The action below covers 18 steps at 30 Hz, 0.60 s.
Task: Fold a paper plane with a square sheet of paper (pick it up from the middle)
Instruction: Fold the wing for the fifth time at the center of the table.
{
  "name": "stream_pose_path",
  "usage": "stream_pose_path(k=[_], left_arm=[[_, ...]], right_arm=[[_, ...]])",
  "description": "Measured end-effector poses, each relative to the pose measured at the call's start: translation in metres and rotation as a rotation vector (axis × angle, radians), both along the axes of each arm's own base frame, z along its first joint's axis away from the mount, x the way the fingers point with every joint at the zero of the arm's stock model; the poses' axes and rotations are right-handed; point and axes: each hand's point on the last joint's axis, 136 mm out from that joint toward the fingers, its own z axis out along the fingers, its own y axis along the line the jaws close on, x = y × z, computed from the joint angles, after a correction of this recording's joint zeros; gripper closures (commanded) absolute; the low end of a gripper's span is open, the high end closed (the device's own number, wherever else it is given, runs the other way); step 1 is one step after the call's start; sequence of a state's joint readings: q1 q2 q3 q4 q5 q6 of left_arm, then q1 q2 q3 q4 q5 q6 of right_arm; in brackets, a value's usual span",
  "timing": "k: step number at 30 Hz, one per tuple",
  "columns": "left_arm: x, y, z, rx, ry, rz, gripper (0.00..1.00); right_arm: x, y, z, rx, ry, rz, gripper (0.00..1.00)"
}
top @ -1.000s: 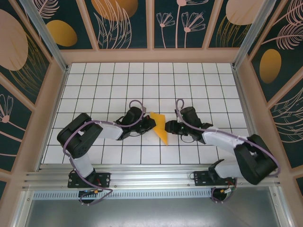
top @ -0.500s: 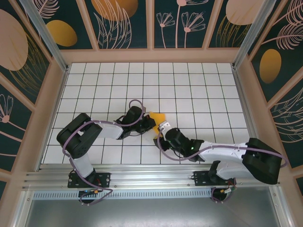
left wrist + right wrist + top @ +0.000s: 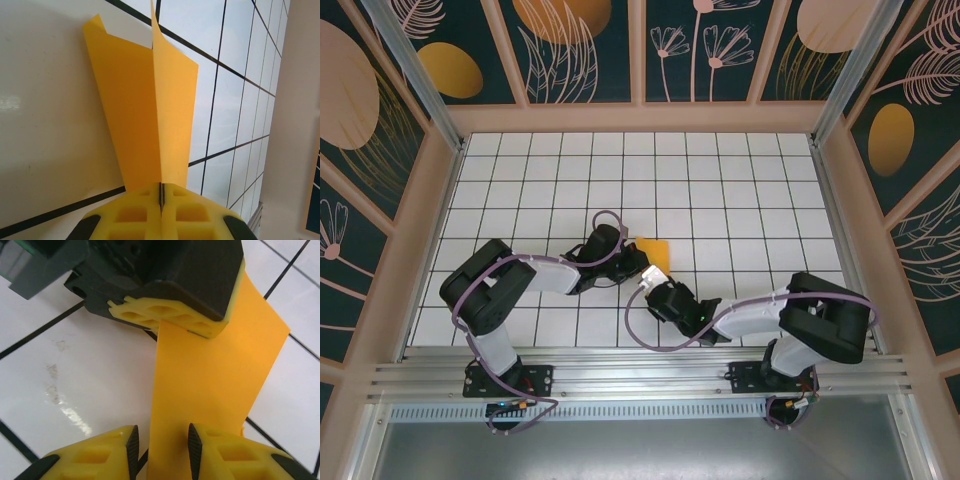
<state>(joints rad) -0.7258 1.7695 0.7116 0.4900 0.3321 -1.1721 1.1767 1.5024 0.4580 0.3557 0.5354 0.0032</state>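
The square sheet of paper (image 3: 658, 249) is orange-yellow and folded along a centre crease, with two flaps spreading away from my left gripper (image 3: 161, 192). That gripper is shut on the crease end of the paper (image 3: 145, 100). In the top view the left gripper (image 3: 639, 264) sits at the table's middle. My right gripper (image 3: 651, 279) comes at the paper from the near side. In the right wrist view the paper (image 3: 210, 375) runs from the left gripper's fingers (image 3: 170, 315) down between my right gripper (image 3: 161, 446), which stands open with a gap at its left pad.
White tiles with black grid lines cover the table (image 3: 740, 190). Patterned walls (image 3: 590, 50) close it in at the back and both sides. A metal rail (image 3: 640, 380) with both arm bases runs along the near edge.
My right arm has swung from the right of the paper round to its near side, its gripper now reaching under the left gripper. The left arm and its grip have held still.
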Motion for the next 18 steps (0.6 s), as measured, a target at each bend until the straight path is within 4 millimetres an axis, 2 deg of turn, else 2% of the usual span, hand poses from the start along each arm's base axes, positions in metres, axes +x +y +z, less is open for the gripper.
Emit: stream_pose_path(k=[4,13,16,18], left_arm=[[0.0004,-0.0003,0.0005,0.000,0.000,0.000,0.99],[-0.0001,0.0007,-0.0013,0.009,0.007,0.002,0.96],[-0.0005,0.0027,-0.0039,0.021,0.013,0.008,0.88],[-0.0002,0.0053,-0.0048,0.035,0.012,0.015,0.76]], right_arm=[[0.0035,-0.0002,-0.0008,-0.026,-0.029,-0.006,0.75],[0.0097,-0.0023,0.0000,-0.041,-0.069,-0.043,0.97],[0.0109,-0.0017,-0.0012,-0.033,-0.068,-0.057,1.00],[0.0110,-0.0011,-0.0018,-0.022,-0.063,-0.064,1.00]])
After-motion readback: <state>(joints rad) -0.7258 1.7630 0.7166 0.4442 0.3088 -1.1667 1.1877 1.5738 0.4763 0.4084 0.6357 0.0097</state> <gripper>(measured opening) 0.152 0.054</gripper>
